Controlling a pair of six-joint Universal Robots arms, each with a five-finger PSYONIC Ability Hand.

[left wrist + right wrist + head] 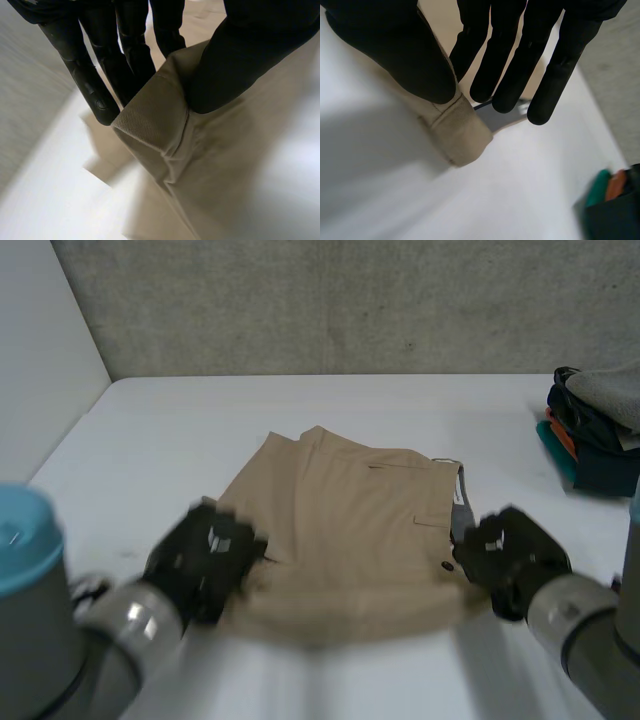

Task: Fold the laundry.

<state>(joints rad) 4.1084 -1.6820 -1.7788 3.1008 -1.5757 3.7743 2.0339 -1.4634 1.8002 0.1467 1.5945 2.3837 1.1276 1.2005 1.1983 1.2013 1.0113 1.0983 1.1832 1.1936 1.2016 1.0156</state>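
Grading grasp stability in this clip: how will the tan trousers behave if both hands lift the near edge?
Probably floppy: the tan trousers fold over under the left hand and would likely sag between it and the right hand. The ribbed weave looks thick, so the pinched edge probably won't slip.

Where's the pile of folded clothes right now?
In the head view, the pile of folded clothes sits at the right edge of the table, beyond the right hand and apart from the tan trousers.
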